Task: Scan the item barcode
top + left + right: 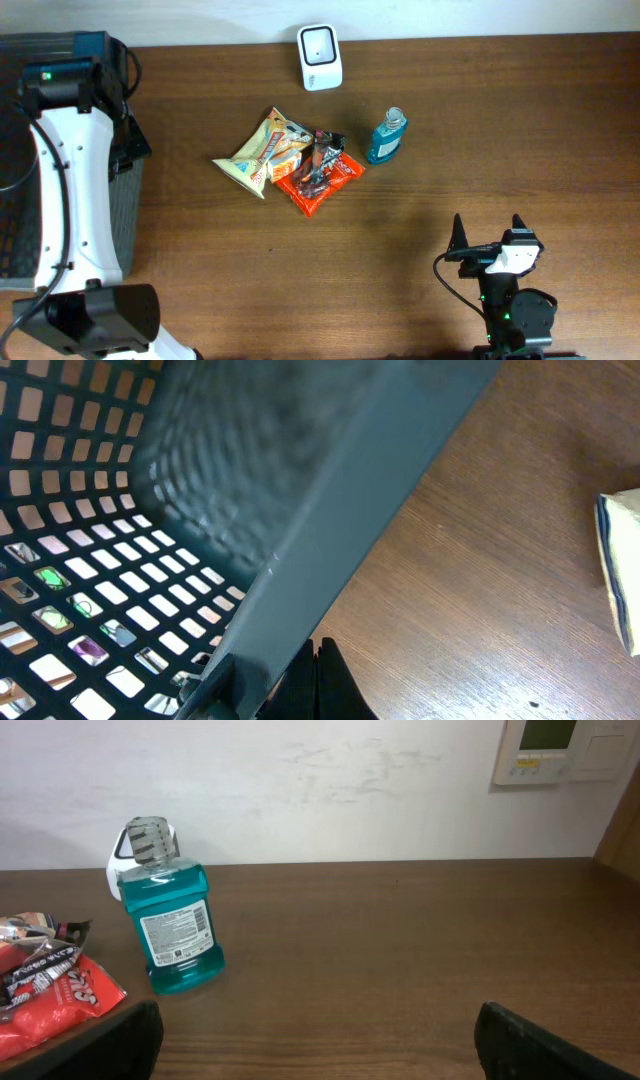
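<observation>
Wood ran wide under everything: the desk carried the whole lot. The biggest thing on it was the dark mesh basket at the left edge, with the white left arm stretched over it. The left gripper sat right against the basket's rim, its fingers pressed together, and I could see nothing between them. At the near right corner the right gripper waited low over the desk, spread as wide as it would go and holding nothing.

In the middle lay a heap of snack packets: a yellowish bag overlapping an orange-red one, with a dark wrapper on top. The white barcode scanner stood at the far edge, beyond the heap. Smallest was the blue mouthwash bottle, just right of the packets and not touching them.

The bottle stood upright, cap up, with its label turned toward the right gripper. It lay ahead of that gripper and off to its left, with bare desk between them. The right arm was plainly the nearer one, since the left was away across the heap. I reckoned the right arm would take the bottle by its sides and carry it on toward the scanner. I could not make out a barcode on that label.
</observation>
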Tool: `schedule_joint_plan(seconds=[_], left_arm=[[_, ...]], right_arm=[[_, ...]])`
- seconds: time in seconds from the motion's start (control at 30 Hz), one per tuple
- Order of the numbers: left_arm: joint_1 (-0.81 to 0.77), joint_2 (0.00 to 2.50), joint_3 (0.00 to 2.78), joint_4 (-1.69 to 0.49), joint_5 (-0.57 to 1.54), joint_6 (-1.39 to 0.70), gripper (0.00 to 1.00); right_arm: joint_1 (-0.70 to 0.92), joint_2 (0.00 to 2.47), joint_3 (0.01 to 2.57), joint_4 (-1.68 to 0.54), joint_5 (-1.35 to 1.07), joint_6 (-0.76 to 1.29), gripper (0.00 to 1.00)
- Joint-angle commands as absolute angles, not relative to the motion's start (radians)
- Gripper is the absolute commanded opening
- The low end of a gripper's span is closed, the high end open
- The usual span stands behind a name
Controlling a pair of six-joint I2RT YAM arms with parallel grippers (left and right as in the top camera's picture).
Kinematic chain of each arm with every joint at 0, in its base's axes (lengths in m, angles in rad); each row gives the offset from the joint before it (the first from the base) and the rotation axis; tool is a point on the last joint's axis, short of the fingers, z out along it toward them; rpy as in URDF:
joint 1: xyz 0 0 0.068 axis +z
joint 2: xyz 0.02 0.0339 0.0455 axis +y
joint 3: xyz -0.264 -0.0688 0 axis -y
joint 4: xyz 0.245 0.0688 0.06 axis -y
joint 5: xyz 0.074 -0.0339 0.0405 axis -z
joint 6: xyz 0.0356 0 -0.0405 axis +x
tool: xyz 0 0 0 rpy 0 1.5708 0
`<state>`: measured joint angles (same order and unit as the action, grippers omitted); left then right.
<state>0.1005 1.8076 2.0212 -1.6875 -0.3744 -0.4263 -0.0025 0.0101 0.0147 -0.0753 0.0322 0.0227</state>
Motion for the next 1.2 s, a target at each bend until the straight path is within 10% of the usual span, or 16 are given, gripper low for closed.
schedule_joint_plan(seconds=[0.0,0.97,1.03,1.13,1.17], left_arm=[[0.157,1.798,2.016,-1.687,-0.46,-0.418,0.0],[0.223,1.721,2.084,-1.296,-0.162,-0.364,0.07],[0.216,1.641,2.084,-1.328,-0.02,-0.364,0.23],[0.215,1.567,2.084,-1.458,0.236,-0.365,0.98],[0.212,1.565,2.084,-1.504,0.292,-0.365,0.99]], right_arm=[[-0.007,0.004,0.006,-0.078,0.034,0.027,0.98],[-0.007,0.004,0.006,-0.078,0.034,0.027,0.98],[-0.007,0.004,0.006,-0.078,0.033,0.027,0.99],[-0.007,0.004,0.006,-0.078,0.034,0.027,0.98],[-0.007,0.004,0.006,-0.078,0.034,0.027,0.98]])
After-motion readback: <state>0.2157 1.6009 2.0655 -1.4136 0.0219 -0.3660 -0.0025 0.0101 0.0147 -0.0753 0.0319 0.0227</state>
